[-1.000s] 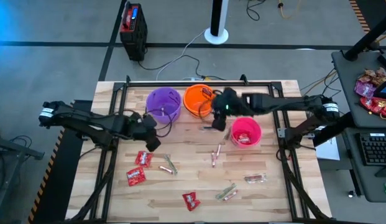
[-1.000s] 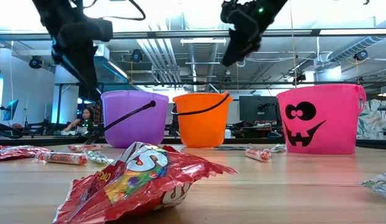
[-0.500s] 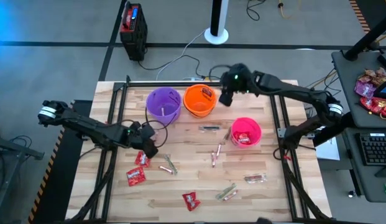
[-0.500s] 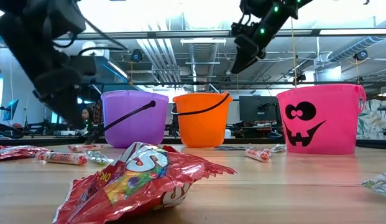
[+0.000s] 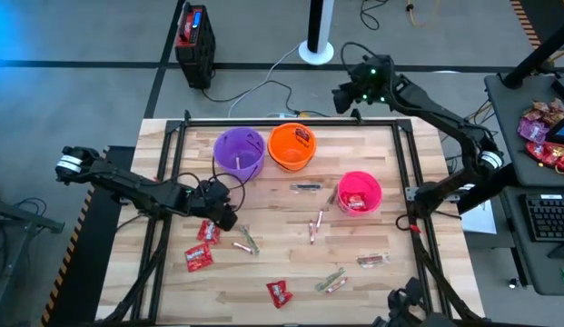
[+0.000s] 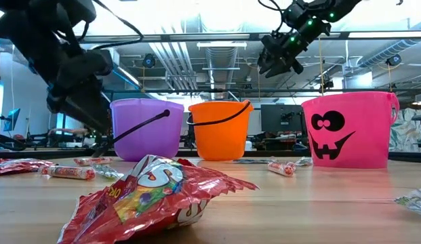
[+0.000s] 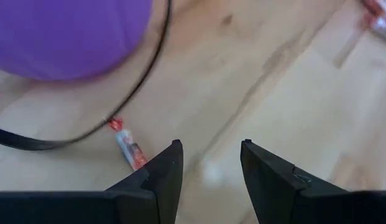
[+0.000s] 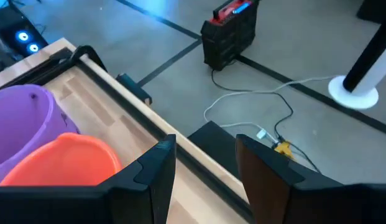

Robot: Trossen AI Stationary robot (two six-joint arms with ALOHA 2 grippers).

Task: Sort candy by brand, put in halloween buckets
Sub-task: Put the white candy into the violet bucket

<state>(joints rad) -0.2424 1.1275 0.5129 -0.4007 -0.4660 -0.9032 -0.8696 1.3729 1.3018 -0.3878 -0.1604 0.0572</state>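
While empty and fingers apart, left end effector [image 5: 224, 216] low beside purple bucket [image 5: 239, 153], right end effector [image 5: 347, 95] raised beyond table edge.

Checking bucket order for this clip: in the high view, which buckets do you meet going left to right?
purple bucket → orange bucket → pink bucket

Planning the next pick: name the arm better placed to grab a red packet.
Left. Its open pincer hangs low just beside the red packet near the purple bucket. The right pincer, also open, is raised beyond the table's far edge, away from any candy.
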